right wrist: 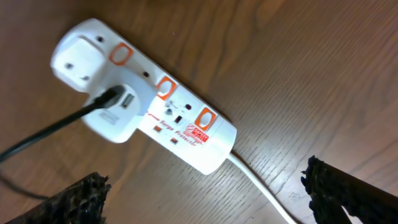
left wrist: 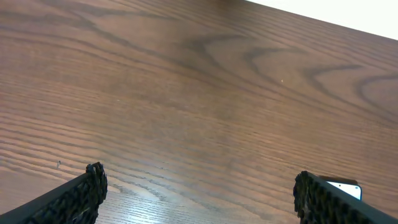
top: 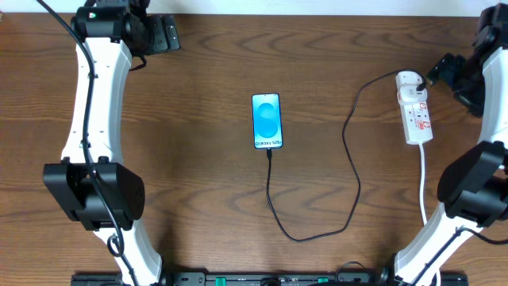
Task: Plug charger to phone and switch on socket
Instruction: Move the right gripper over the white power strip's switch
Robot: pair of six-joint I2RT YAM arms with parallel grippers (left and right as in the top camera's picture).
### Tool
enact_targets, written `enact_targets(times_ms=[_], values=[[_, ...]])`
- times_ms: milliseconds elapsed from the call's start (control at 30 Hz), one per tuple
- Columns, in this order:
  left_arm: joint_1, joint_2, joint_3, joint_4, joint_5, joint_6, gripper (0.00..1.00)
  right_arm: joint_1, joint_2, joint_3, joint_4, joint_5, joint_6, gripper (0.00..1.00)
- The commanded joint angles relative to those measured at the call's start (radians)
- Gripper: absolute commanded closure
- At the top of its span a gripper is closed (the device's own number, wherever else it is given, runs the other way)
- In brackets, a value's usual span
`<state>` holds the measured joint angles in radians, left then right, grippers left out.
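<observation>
From overhead, the phone [top: 267, 121] lies mid-table with bare wood all round. Its long axis runs near-to-far, and its near short edge meets the charger [top: 268, 179] tip. That cable loops right to the socket [top: 416, 113], which lies parallel, well right of the phone.

At the left wrist, the left gripper [left wrist: 200, 182] gapes over bare wood.

At the right wrist, the right gripper [right wrist: 205, 180] spreads wide above the slanting socket.

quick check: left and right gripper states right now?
Left gripper: open, holding nothing, over the table.
Right gripper: open, holding nothing, above the power strip.
</observation>
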<state>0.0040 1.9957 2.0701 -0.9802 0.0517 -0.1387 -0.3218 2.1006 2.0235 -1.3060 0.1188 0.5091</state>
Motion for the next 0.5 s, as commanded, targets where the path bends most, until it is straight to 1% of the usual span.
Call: enact_targets(times_ms=[0, 233, 467], values=[[0.004, 0.006, -0.005, -0.001, -0.015, -0.013, 0.02, -0.032, 0.021, -0.04, 0.025, -0.018, 0.018, 0.01], [0.004, 0.006, -0.005, -0.002, -0.015, -0.013, 0.03, -0.113, 0.023, -0.198, 0.185, -0.109, 0.017, 0.01], [0.004, 0.006, -0.005, -0.001, -0.015, -0.013, 0.03, -0.138, 0.023, -0.333, 0.346, -0.185, 0.013, 0.01]])
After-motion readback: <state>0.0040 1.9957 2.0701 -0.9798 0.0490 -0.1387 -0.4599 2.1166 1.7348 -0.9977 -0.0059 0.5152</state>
